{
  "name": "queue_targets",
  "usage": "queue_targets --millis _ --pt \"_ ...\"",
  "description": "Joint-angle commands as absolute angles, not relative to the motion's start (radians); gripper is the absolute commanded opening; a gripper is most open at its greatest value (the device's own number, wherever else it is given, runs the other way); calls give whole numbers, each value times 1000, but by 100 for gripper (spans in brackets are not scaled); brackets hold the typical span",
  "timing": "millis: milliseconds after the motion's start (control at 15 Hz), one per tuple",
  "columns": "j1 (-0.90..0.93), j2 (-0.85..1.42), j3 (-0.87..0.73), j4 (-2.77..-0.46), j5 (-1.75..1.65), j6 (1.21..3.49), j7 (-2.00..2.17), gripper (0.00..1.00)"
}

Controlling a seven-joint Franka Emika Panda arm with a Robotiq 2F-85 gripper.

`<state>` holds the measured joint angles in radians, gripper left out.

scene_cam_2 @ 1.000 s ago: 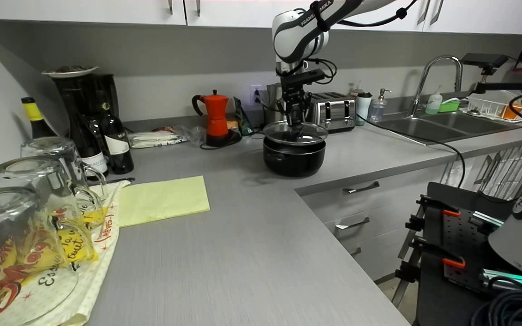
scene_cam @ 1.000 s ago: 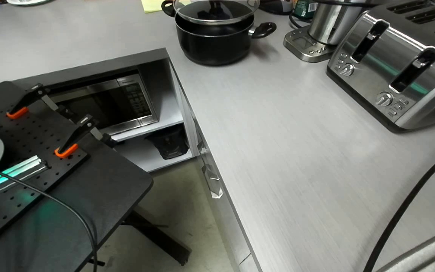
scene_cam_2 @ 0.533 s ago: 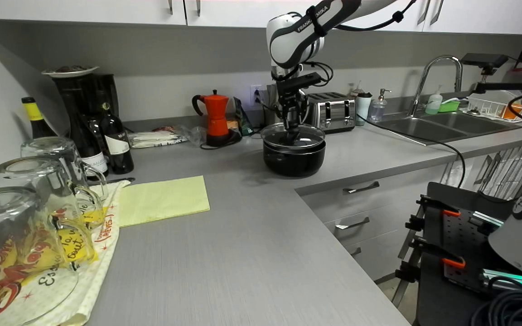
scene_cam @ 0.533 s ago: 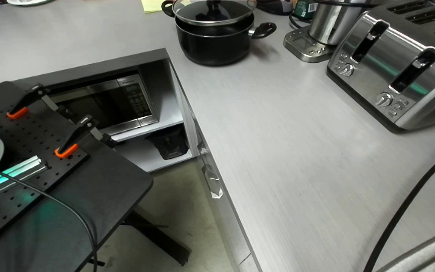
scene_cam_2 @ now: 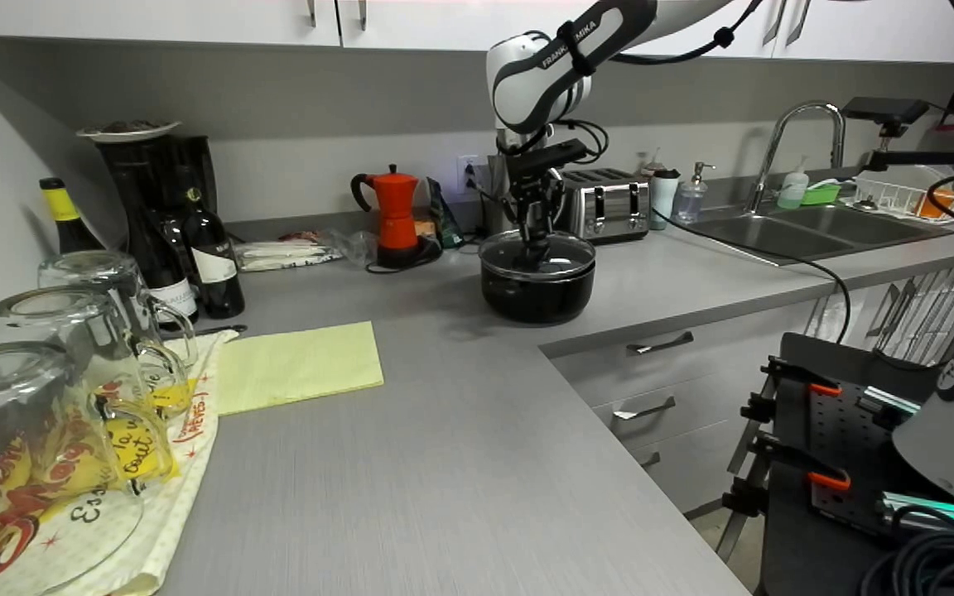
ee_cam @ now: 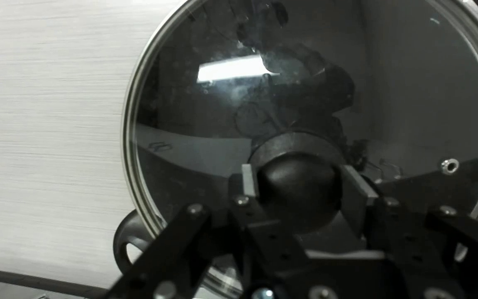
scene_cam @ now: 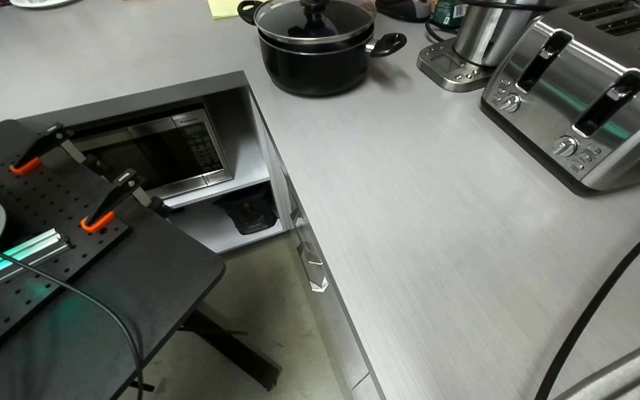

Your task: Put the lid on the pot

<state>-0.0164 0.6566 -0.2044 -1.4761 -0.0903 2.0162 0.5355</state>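
Lid [ee_cam: 297, 104] over pot [scene_cam_2: 537, 296], near the inner corner of the tabletop [scene_cam_2: 411, 463]: task almost finished, I judge.
Tabletop's two front edges meet at this corner; the pot stands upright just beside it. Lid covers the pot's mouth, approx. centred, but in an exterior view a dark band is visible btw. both rims on the near side, so prob. it is not fully seated; contact at the far side I cannot tell. Gripper [ee_cam: 301, 180] has the black knob [ee_cam: 299, 197] btw. its jaws and, it seems, pinches it. Done: lid is above the pot, w/ alignment approx. OK. Remaining, in my judgement: lower the last bit, check the rim all around, then release the knob and go up.
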Motion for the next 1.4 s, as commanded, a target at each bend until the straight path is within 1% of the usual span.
queue_targets --millis 0,1333 --pt "-13 670 -215 -1445 -103 2012 555 25" --pt "-11 676 -204 -1461 -91 2022 541 25"
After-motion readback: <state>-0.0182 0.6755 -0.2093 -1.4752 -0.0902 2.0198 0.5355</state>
